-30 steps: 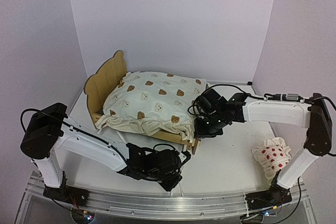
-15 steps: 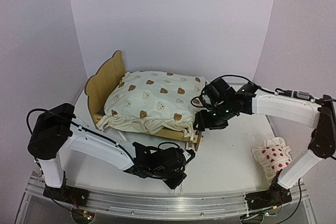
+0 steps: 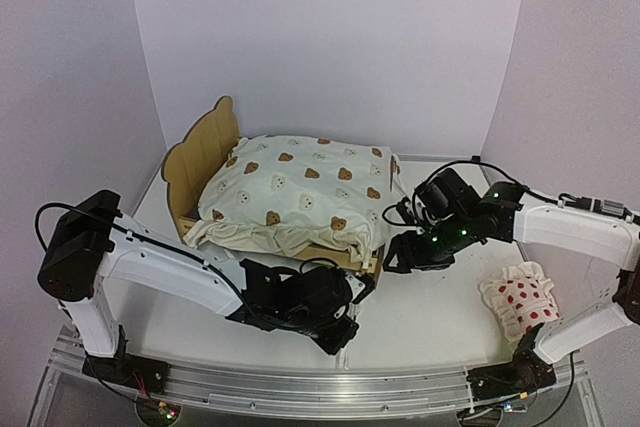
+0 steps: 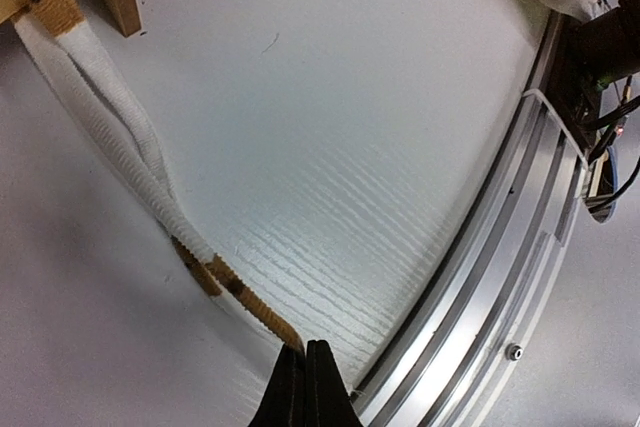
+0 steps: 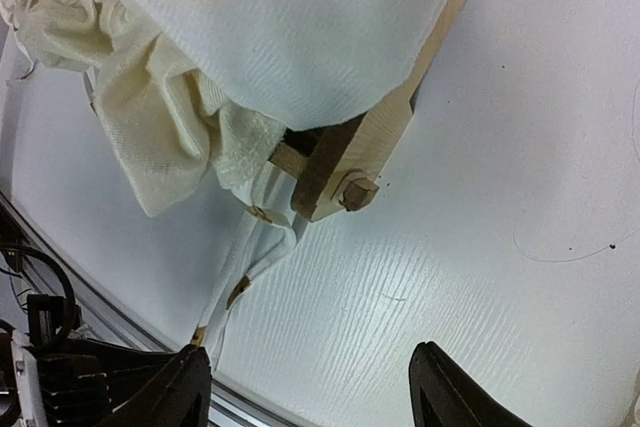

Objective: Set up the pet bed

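The pet bed (image 3: 200, 155), light plywood with an ear-shaped headboard, stands at the centre left. The cream bear-print cushion (image 3: 300, 187) lies on it and overhangs its near side. My right gripper (image 3: 394, 260) is open just right of the bed's foot corner, holding nothing. Its wrist view shows that wooden corner post (image 5: 348, 169), the cushion's edge (image 5: 300, 37) and the hanging ties (image 5: 250, 252) ahead of the open gripper (image 5: 315, 389). My left gripper (image 3: 338, 332) is low in front of the bed. In its wrist view this gripper (image 4: 304, 349) is shut on the brown tip of a cushion tie (image 4: 120, 147).
A small white red-dotted pillow (image 3: 520, 302) lies at the right, near the right arm's base. The metal rail (image 4: 500, 277) along the table's near edge runs close to my left gripper. White walls enclose the table on three sides.
My right gripper has opened, let go at the bed's foot corner and drawn back to the right. The left gripper has stayed shut and shifted only slightly.
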`<state>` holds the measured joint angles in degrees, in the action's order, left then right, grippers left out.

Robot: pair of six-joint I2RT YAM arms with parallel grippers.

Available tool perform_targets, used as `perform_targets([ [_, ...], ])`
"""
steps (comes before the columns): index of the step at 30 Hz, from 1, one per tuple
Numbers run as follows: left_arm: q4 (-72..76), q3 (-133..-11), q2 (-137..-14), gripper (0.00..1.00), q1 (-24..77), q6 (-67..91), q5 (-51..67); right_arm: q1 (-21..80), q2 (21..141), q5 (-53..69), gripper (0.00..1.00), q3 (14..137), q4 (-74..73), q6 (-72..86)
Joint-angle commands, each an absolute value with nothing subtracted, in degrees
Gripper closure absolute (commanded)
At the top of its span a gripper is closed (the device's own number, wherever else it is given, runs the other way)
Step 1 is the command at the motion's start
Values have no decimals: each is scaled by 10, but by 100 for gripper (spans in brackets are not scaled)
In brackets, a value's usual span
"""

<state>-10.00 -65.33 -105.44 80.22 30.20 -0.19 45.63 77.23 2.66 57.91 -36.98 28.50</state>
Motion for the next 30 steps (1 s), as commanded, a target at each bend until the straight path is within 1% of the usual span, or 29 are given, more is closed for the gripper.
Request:
perform_targets([
  [1,-96,-706,-1083,100,804,330,49,457,749,39,31,574,-352,294],
  [7,-81,-739,-1137,100,803,350,74,457,747,40,32,570,-351,294],
  [8,-85,-743,-1141,98,803,352,75,457,747,40,32,569,-350,293],
  [9,-89,-744,-1143,94,803,354,76,457,747,40,32,568,-351,292],
  [10,-93,-745,-1143,88,803,355,77,457,747,39,32,568,-350,291],
  [11,-100,-747,-1142,79,804,356,80,457,748,39,32,569,-350,291],
  [13,-118,-758,-1139,67,807,350,93,457,751,39,32,572,-350,289],
  [15,-136,-769,-1131,60,816,341,89,457,754,39,32,577,-350,286],
  [16,-144,-774,-1127,58,822,338,86,457,756,38,32,580,-349,285],
  [23,-213,-786,-1083,54,847,337,38,457,764,33,32,592,-348,281],
  [27,-274,-779,-1054,53,859,348,-34,457,770,23,32,597,-347,276],
  [30,-299,-762,-1048,54,861,354,-58,457,771,25,32,597,-342,276],
])
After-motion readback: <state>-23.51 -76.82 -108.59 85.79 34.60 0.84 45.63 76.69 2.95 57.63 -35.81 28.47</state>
